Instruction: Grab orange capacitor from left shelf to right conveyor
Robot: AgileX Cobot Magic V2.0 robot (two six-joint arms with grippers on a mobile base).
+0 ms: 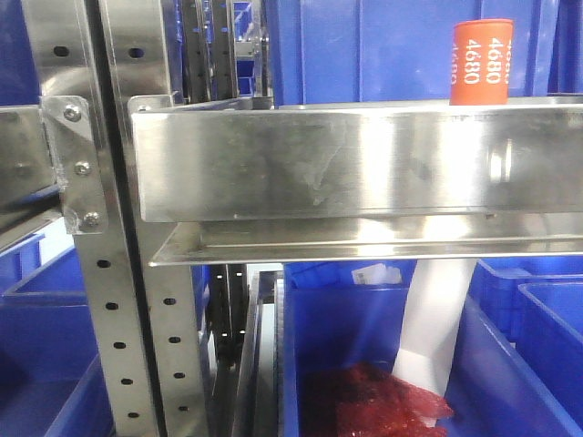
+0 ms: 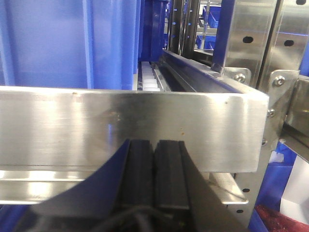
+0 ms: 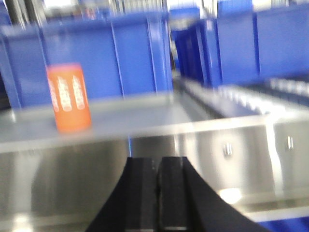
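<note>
The orange capacitor (image 1: 481, 62) stands upright on the steel left shelf (image 1: 355, 164) near its right end, behind the tall front lip. In the blurred right wrist view the capacitor (image 3: 69, 97) stands at the left on the shelf (image 3: 145, 121). My right gripper (image 3: 157, 162) is shut and empty, in front of the lip, below and to the right of the capacitor. My left gripper (image 2: 154, 145) is shut and empty, close in front of the shelf lip (image 2: 120, 128). The right conveyor is at the right in the right wrist view.
Blue plastic bins (image 1: 383, 45) stand behind the shelf and below it (image 1: 419, 364); one lower bin holds red material (image 1: 383, 401) and a white strip (image 1: 437, 319). Perforated steel uprights (image 1: 118, 273) with a bolted bracket (image 1: 77, 164) stand at the left.
</note>
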